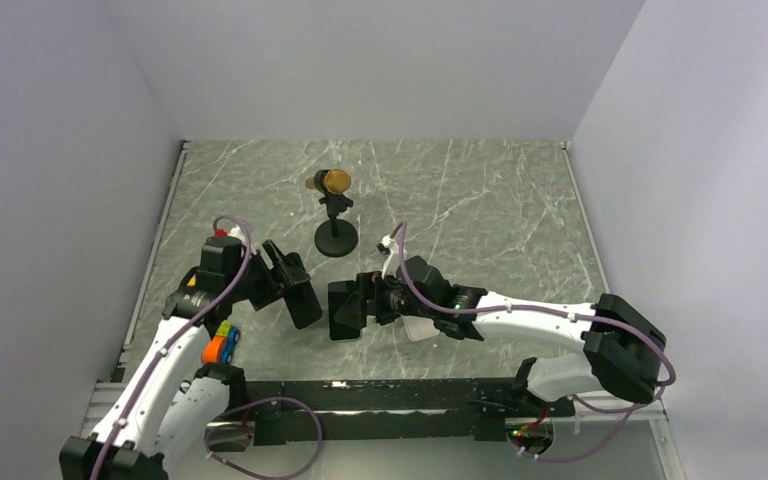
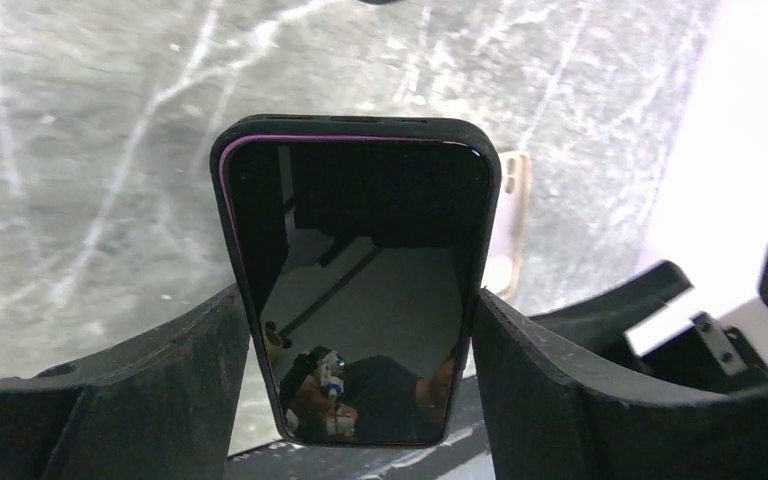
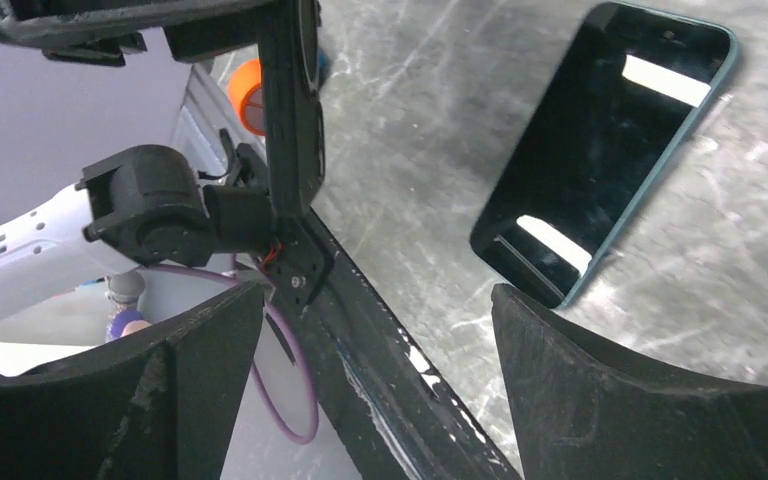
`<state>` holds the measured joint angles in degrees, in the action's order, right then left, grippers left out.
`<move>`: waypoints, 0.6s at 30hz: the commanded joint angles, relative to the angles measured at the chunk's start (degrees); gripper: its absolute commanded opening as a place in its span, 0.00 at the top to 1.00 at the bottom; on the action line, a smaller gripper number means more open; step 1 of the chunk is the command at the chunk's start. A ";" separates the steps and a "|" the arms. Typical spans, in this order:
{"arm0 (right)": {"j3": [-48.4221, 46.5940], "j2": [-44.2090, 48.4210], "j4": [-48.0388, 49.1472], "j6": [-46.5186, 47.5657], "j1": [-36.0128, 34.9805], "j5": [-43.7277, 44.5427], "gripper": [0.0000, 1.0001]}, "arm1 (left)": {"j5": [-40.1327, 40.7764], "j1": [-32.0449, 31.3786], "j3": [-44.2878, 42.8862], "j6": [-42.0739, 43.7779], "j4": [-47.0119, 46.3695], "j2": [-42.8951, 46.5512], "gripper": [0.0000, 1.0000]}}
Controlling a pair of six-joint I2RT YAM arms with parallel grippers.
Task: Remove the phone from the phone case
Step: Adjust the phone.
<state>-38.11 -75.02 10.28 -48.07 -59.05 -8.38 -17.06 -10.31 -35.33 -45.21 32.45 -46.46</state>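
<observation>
While the phone [image 2: 360, 220], seated in its black case [image 2: 360, 125], is clamped by the long edges in the left gripper [image 2: 360, 300], the right gripper [image 3: 375, 295], wide apart and empty, should be set on the free top corner and the case peeled back.

My left arm [image 1: 155, 375] rises from the table's near-left corner and bends inward, with the wrist tilted down toward the middle of the table. My left gripper [image 2: 360, 295] has its fingers [image 2: 190, 380] pressed against the two long sides of the phone case [image 2: 360, 125]. My right arm [image 1: 535, 320] stretches low from the near-right corner, leftward along the near edge. My right gripper [image 3: 378, 295] gapes wide, nothing between its fingers [image 3: 600, 390], close to my left one.
</observation>
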 commanded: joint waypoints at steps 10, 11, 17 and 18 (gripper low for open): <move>-7.46 -5.26 2.00 4.10 -6.24 5.20 0.34 | 9.58 -21.55 -3.59 -14.96 -3.42 3.16 1.00; -8.07 -5.84 0.90 4.20 -6.53 6.08 0.36 | 10.42 -23.12 -3.98 -15.59 -3.70 2.76 1.00; -7.66 -6.48 -0.18 2.97 -7.33 8.14 0.72 | 16.31 -30.38 -6.94 -17.99 -3.02 -0.23 1.00; -6.68 -5.80 0.74 2.65 -7.31 7.77 0.86 | 16.65 -30.93 -7.18 -17.96 -3.38 -0.52 1.00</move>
<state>-45.06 -81.97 9.82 -44.75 -65.98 -2.76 -5.08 -38.44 -38.04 -59.96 32.42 -46.57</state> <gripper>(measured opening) 0.365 0.766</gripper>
